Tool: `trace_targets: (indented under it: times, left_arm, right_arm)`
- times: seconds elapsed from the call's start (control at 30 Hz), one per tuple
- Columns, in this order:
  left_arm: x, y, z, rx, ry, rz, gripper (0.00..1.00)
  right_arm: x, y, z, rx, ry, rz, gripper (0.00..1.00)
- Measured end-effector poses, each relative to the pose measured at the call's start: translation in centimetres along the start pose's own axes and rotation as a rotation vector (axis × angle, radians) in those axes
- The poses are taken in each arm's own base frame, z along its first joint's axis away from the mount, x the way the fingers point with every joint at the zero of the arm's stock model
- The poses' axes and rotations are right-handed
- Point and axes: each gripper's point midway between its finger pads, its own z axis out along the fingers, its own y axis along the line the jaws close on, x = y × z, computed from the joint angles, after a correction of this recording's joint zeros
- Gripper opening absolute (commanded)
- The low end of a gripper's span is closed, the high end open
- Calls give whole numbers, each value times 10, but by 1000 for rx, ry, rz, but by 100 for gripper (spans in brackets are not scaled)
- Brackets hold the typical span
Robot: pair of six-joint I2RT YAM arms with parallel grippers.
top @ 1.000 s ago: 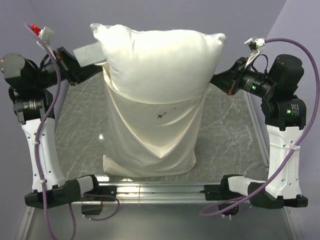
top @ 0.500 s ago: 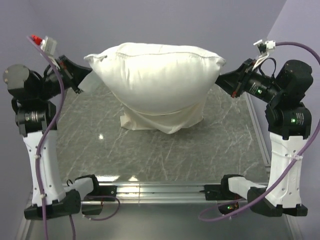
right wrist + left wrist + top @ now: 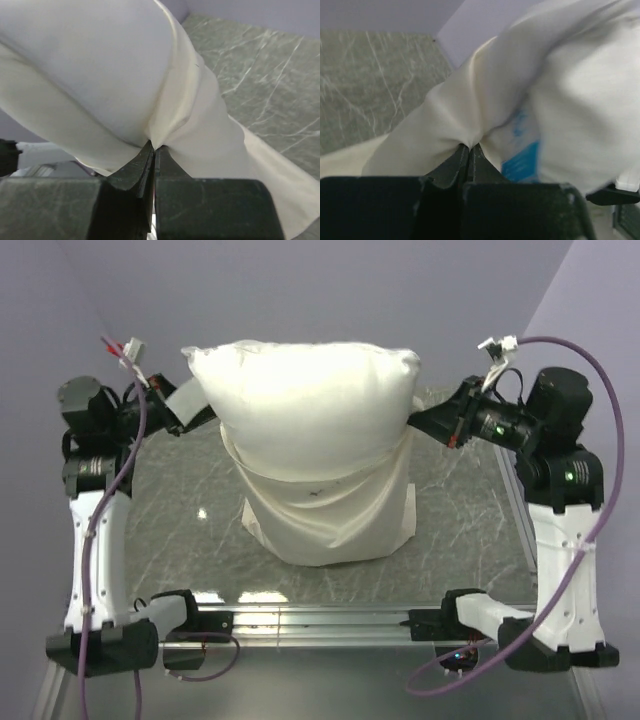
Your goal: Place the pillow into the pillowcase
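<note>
Since half a second ago, the bundle has dropped lower in the overhead view, its cloth unfurling down-frame, and both arms are sitting further inward. The grey marbled table (image 3: 170,510) is bearing the sack's bottom. The plump bright-white stuffed pillow (image 3: 305,390) is bulging at upper centre, its lower half inside the thin, wrinkled cream pillowcase (image 3: 330,510). The left gripper (image 3: 208,419) and right gripper (image 3: 411,421) are each clamping the case rim at either flank, equally near. The pillow's long axis seems to be running up-down the frame, so it needs to go down-frame.
</note>
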Motion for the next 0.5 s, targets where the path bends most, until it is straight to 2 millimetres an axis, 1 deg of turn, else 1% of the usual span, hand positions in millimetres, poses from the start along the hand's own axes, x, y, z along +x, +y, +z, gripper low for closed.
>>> trace_targets:
  times: [0.03, 0.07, 0.1, 0.13, 0.17, 0.2, 0.23, 0.27, 0.3, 0.33, 0.37, 0.4, 0.43, 0.5]
  left_arm:
    - [14, 15, 3, -20, 36, -69, 0]
    - [20, 30, 7, -38, 65, -128, 0]
    - [17, 40, 12, -55, 78, -173, 0]
    - [4, 46, 16, -63, 73, -200, 0]
    - [-20, 43, 20, -62, 52, -206, 0]
    - [-46, 34, 21, -49, 23, -179, 0]
    - [-73, 16, 22, -18, -12, -117, 0]
    - [-95, -10, 20, 22, -43, -46, 0]
    - [-108, -32, 15, 50, -73, 22, 0]
    - [-117, -59, 6, 79, -107, 98, 0]
    - [-118, -77, -2, 97, -131, 153, 0]
    - [-113, -93, -12, 108, -153, 197, 0]
    - [-103, -102, -20, 107, -163, 212, 0]
    - [-75, -111, -34, 109, -153, 217, 0]
  right_arm:
    - [8, 0, 2, -2, 34, 28, 0]
    - [6, -3, 6, -3, 51, 44, 0]
    - [-3, -8, 10, 4, 54, 55, 0]
    - [-23, -10, 9, 19, 31, 68, 0]
    - [-53, -10, 5, 22, -17, 58, 0]
    - [-75, -7, 1, 19, -63, 46, 0]
    - [-98, -3, -7, 15, -116, 35, 0]
    - [-115, 3, -15, 2, -165, 16, 0]
    - [-127, 9, -25, -6, -210, -4, 0]
    - [-132, 15, -34, -9, -243, -20, 0]
    - [-131, 22, -42, -10, -262, -30, 0]
    - [-127, 28, -46, -11, -272, -47, 0]
    - [-117, 29, -48, -10, -268, -43, 0]
    - [-90, 36, -52, -20, -236, -32, 0]
